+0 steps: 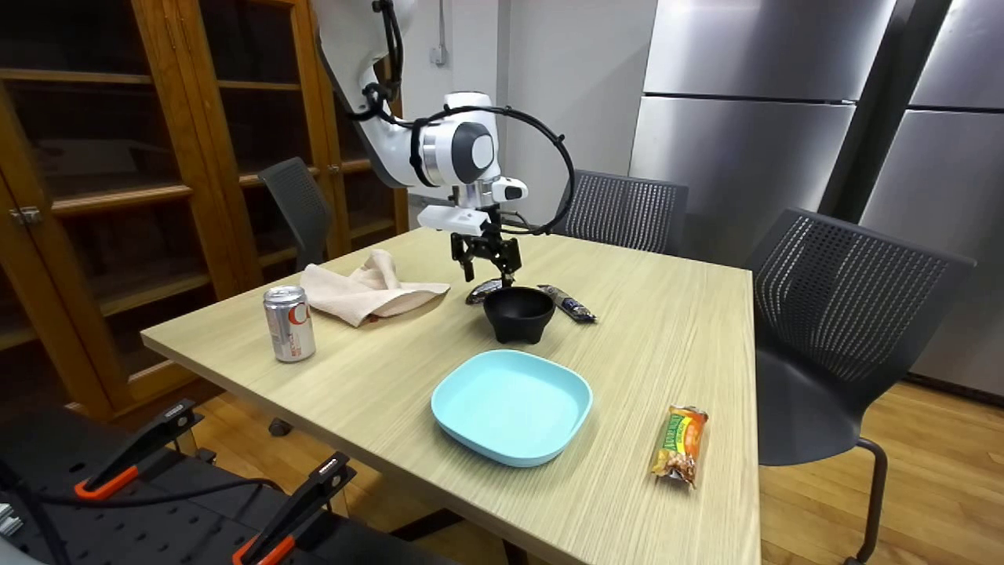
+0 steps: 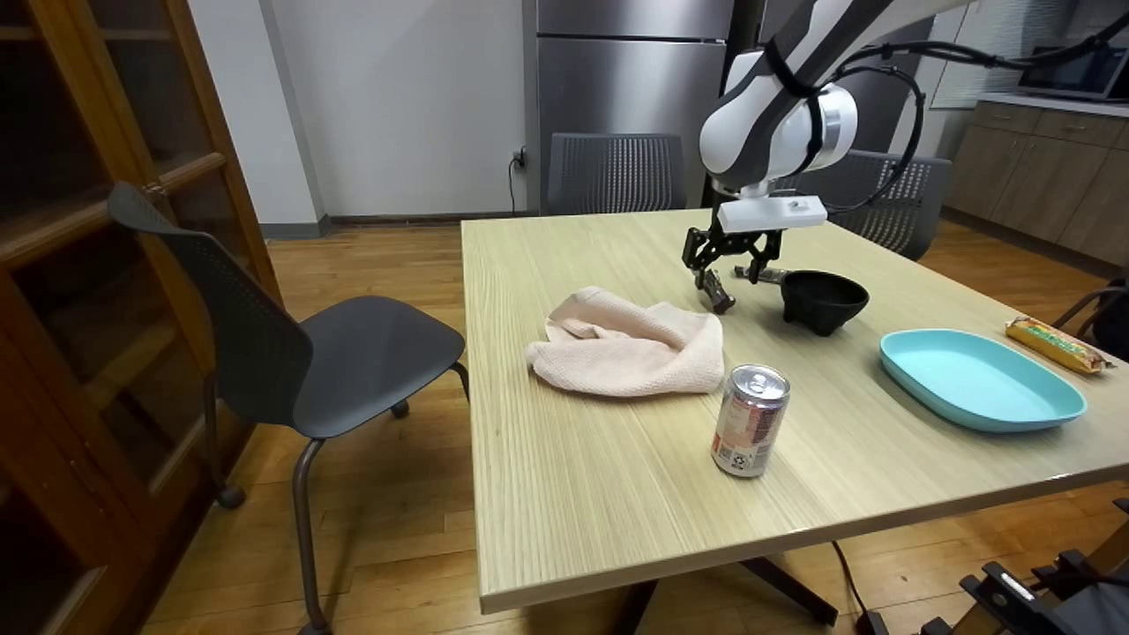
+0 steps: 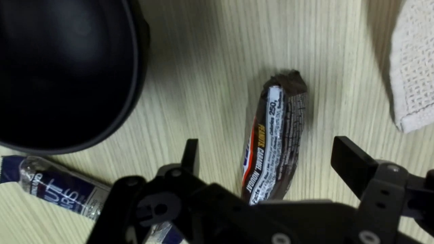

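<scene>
The rounded white arm [image 1: 401, 149] has dark grey panels [image 1: 463, 147], a silver band [image 1: 429, 151] and looping black cable [image 1: 561, 145] held by black straps [image 1: 415, 153]. The black, angular tool [image 3: 266, 156] has round silver screws [image 3: 369, 237] and squared-off pads [image 3: 351, 162].

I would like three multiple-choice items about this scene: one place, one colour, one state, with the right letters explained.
1. Where does the brown bar lie?
A) in the bowl
B) on the table
C) on the cloth

2. What colour is the plate?
A) red
B) black
C) light blue

3. How is the gripper?
A) open
B) shut on the bar
C) shut on the can

1: B, it rests on wood grain in the wrist view.
2: C, as both exterior views show.
3: A, its fingers stand wide apart.
</scene>
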`<state>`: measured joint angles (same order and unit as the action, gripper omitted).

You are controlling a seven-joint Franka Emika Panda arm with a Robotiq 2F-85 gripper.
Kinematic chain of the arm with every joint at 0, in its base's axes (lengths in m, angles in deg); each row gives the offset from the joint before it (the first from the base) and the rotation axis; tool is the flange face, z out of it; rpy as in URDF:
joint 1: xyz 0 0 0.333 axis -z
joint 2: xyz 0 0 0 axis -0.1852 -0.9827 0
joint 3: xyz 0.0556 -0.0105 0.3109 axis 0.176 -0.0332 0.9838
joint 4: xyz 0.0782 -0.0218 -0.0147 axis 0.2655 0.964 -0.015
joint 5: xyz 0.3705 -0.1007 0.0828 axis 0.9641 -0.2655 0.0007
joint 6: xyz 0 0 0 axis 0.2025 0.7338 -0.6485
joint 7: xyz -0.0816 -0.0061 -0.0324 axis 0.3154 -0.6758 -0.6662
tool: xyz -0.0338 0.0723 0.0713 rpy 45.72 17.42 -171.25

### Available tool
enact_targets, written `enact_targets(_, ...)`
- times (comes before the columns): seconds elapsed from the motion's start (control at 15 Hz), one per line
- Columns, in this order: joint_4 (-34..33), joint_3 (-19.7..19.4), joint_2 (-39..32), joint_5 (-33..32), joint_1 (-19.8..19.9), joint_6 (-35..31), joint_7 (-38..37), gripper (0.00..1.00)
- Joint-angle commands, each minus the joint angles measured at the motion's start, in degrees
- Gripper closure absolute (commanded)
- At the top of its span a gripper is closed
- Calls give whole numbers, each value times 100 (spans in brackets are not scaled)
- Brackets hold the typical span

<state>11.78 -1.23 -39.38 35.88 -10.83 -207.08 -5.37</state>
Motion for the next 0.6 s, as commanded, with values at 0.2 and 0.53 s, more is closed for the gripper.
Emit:
enact_targets(0.2,-613,49,-348,111,100,486,140,0)
enact_targets(0.53,-723,27,-402,100,92,524,108,51)
